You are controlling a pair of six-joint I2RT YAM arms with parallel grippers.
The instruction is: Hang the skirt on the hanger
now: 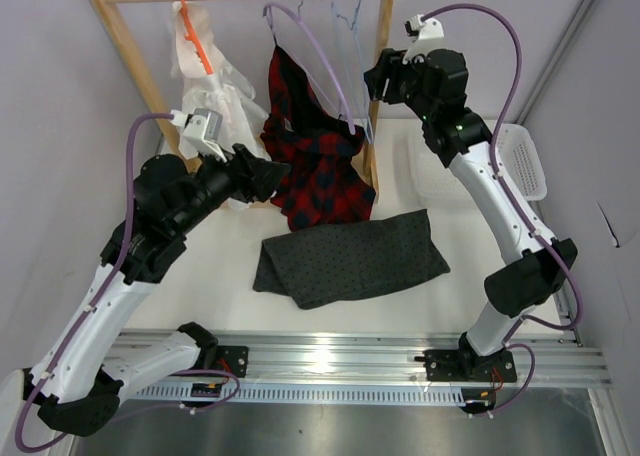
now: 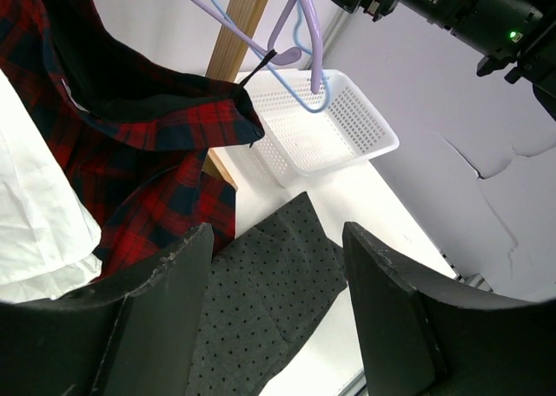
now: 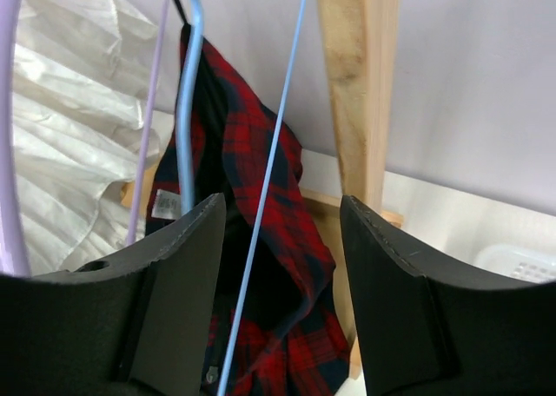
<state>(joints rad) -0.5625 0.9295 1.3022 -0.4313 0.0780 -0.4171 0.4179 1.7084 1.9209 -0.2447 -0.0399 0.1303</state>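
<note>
The dark grey dotted skirt (image 1: 350,256) lies flat on the white table, in front of the rack; it also shows in the left wrist view (image 2: 261,300). The thin light-blue hanger (image 1: 350,46) hangs empty at the right end of the wooden rod. My right gripper (image 1: 373,80) is open, held high beside the hanger; in the right wrist view the blue wire (image 3: 269,174) runs between the jaws of the gripper (image 3: 282,231), untouched. My left gripper (image 1: 279,175) is open and empty, in the air by the plaid garment, above the skirt (image 2: 278,274).
A red-and-black plaid garment (image 1: 315,146) hangs on a lilac hanger (image 1: 310,36). A white frilly dress (image 1: 215,86) hangs on an orange hanger (image 1: 195,31). The rack's right post (image 1: 382,106) stands next to my right gripper. A white mesh basket (image 1: 525,156) sits at the right.
</note>
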